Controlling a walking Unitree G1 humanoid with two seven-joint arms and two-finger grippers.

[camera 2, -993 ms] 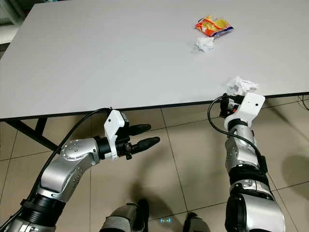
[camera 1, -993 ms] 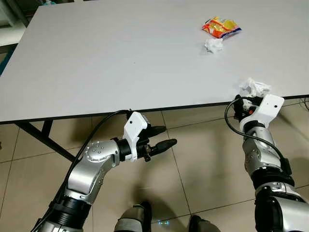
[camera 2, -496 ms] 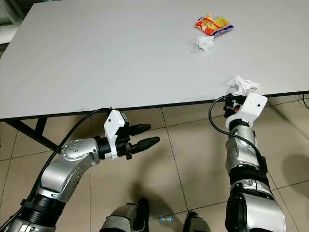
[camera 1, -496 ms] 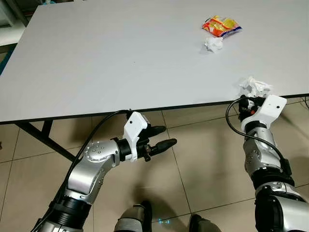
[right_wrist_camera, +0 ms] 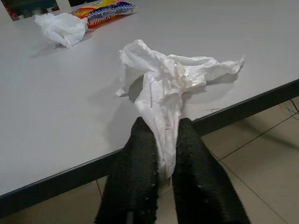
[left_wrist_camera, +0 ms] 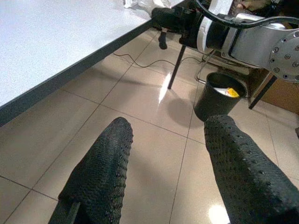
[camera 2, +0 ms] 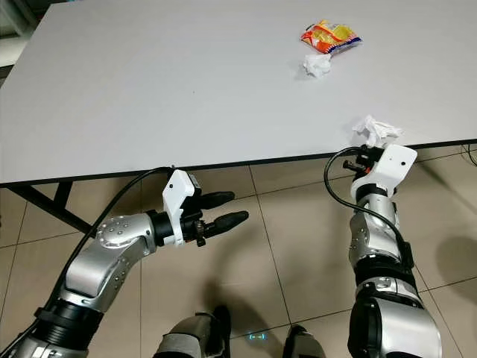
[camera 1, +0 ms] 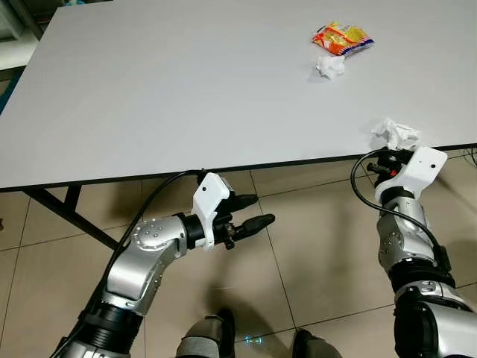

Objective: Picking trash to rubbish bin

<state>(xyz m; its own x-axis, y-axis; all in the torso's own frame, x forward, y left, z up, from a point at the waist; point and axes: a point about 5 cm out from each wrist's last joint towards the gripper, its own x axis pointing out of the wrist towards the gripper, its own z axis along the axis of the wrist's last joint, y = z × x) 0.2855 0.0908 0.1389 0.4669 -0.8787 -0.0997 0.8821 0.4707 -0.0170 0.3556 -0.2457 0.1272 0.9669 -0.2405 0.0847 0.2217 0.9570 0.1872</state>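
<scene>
A crumpled white tissue (camera 1: 393, 133) lies at the near right edge of the white table (camera 1: 186, 82). My right gripper (right_wrist_camera: 162, 175) is at that edge, shut on the tissue's (right_wrist_camera: 164, 88) hanging end. Farther back on the table sit a smaller white paper wad (camera 1: 330, 67) and an orange snack wrapper (camera 1: 342, 39). My left gripper (camera 1: 252, 211) hangs open in front of the table's front edge with nothing between its fingers (left_wrist_camera: 100, 172). A black rubbish bin (left_wrist_camera: 218, 95) with something yellow inside stands on the floor beyond the right arm.
Beige floor tiles (camera 1: 313, 246) lie under and in front of the table. Black table legs (camera 1: 71, 212) slant down at the left. A thin cable (left_wrist_camera: 140, 58) runs along the floor near another table leg (left_wrist_camera: 175, 70).
The right gripper has shifted slightly to the right along the table edge, pulling the tissue with it. The left arm has barely moved.
</scene>
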